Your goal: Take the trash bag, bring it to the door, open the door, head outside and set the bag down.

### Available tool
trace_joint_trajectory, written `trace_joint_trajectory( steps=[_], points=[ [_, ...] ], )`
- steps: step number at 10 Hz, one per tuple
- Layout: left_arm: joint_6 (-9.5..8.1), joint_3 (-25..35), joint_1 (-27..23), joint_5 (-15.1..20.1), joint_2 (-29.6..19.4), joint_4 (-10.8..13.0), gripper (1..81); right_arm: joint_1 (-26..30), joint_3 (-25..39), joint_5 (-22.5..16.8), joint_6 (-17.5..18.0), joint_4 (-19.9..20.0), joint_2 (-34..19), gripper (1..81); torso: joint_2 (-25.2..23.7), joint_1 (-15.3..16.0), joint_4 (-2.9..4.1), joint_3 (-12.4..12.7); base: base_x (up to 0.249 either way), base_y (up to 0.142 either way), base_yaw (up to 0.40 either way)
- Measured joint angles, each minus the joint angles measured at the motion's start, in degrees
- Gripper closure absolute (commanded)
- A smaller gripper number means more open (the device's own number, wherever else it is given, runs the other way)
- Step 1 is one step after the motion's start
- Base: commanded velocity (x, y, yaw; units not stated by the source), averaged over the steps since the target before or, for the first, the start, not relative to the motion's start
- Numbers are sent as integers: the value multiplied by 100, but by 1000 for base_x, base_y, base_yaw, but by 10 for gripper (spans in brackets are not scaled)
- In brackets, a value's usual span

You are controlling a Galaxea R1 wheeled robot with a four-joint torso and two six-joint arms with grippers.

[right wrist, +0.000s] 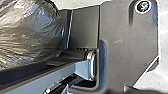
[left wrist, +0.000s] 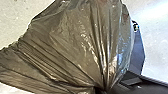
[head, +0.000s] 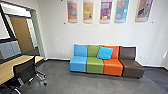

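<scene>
Head view: a row of blue, green, orange and brown seats point(head: 95, 66) stands at our 12 to 1 o'clock, a bright blue cushion point(head: 105, 53) leaning on it, a black chair point(head: 25, 69) at 10 o'clock. We pinch the trash bag point(left wrist: 72, 45) by its gathered plastic in our left claw point(left wrist: 101, 89); our right claw's state we cannot tell.

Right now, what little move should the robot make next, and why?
Perhaps turn slightly left, trash bag and all: the colorful sofa stands ahead, while what looks like a wooden door is at the left, beyond the desk.
</scene>
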Motion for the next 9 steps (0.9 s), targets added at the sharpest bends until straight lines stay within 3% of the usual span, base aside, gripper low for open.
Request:
trace_joint_trajectory(
  steps=[3,9],
  points=[
    [0,0,0,6,-12,0,811,-2,-46,18,0,-11,-2,10,0,0,0,2,0,0,0],
    [0,7,49,50,-11,0,811,15,-59,33,-2,-11,-5,10,0,-2,0,2,0,0,-176]
  ],
)
